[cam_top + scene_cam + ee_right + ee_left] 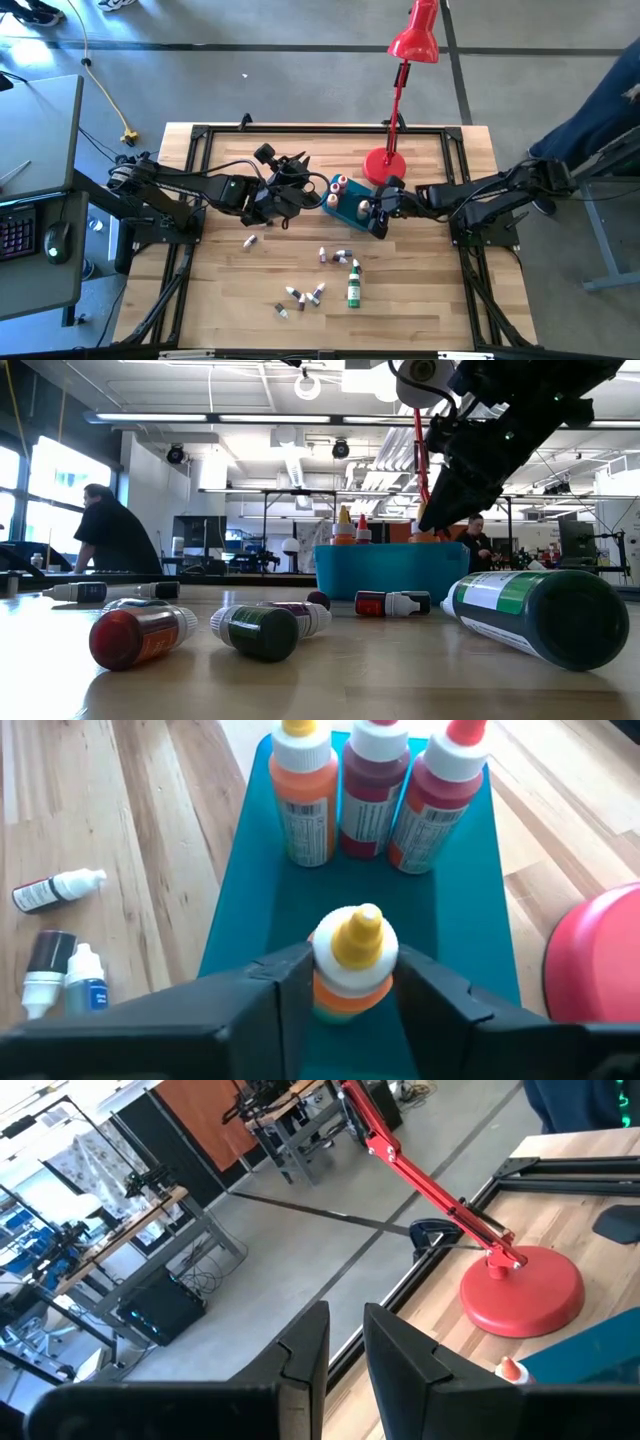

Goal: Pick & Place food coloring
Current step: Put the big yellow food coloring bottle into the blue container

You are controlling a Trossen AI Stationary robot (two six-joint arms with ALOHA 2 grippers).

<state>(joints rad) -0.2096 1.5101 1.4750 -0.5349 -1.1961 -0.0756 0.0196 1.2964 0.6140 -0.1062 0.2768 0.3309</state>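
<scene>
A teal tub [350, 205] sits mid-table with three food coloring bottles, orange [305, 790], dark red [372, 785] and red [440, 795], standing upright at its left end. My right gripper [355, 990] is over the tub's other end, shut on a yellow-capped bottle [357, 955]. More bottles lie on their sides toward the near edge: a large green one [353, 290] and small ones [335, 256] [300, 296] [250, 241]. My left gripper [345, 1350] hovers raised just left of the tub, shut, with nothing between its fingers. My right gripper pinches the yellow-capped bottle by its white collar [330, 965], just under the cap, between its two fingers [290, 995]. The fingers slant down from the table's right side. The bottle stands upright over the tub's floor; its base is hidden, so whether it rests there I cannot tell.
A red desk lamp stands with its round base [384, 165] just behind the tub and its head [415, 40] beyond the far edge. A black frame [300, 128] runs along the table's borders. Bare wood lies near the front left and front right.
</scene>
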